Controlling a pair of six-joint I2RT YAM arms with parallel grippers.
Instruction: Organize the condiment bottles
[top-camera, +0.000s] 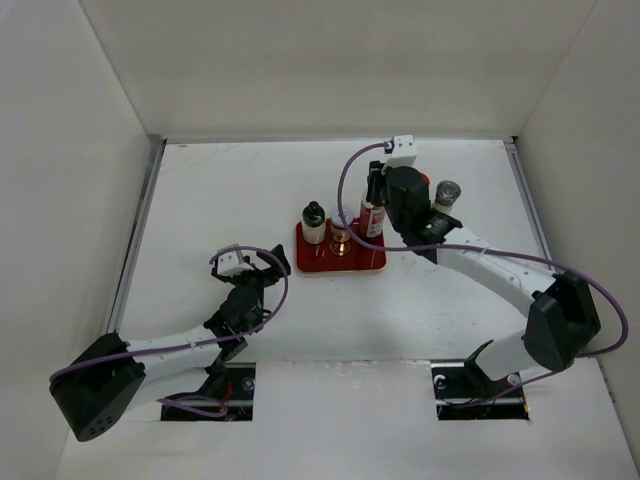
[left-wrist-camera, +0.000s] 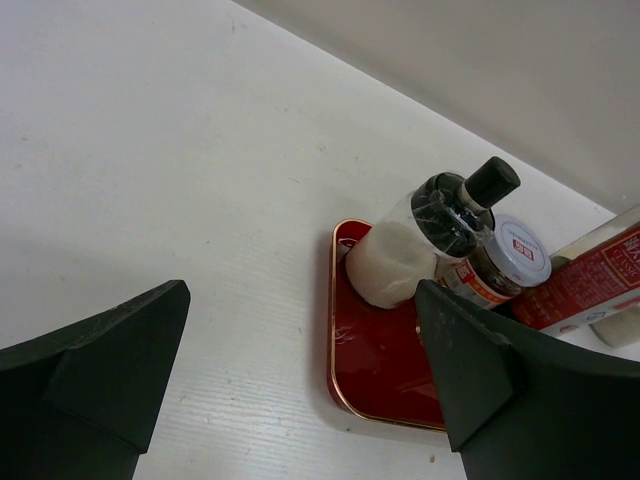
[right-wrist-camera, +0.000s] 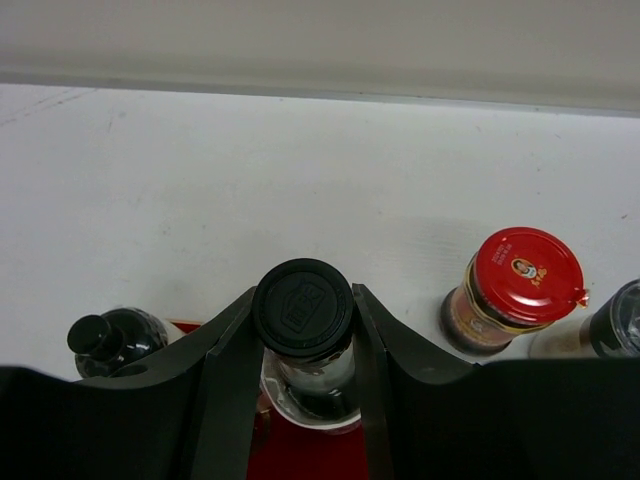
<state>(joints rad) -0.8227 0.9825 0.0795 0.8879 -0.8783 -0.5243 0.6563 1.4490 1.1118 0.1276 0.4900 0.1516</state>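
Black-capped, the tall bottle (right-wrist-camera: 302, 306) is pinched between the fingers of my right hand (right-wrist-camera: 303, 345), over the far right corner of the red tray (top-camera: 365, 262). My left hand (left-wrist-camera: 302, 330) hangs spread above the counter (top-camera: 200, 200), left of the tray. The white bottle (left-wrist-camera: 400, 255) and pale-lidded jar (left-wrist-camera: 520, 250) stand on the tray. The red-lidded jar (right-wrist-camera: 522, 280) and shaker (top-camera: 446, 193) stand off it, to the right. I cannot read any label. The counter is white and the walls are pale.
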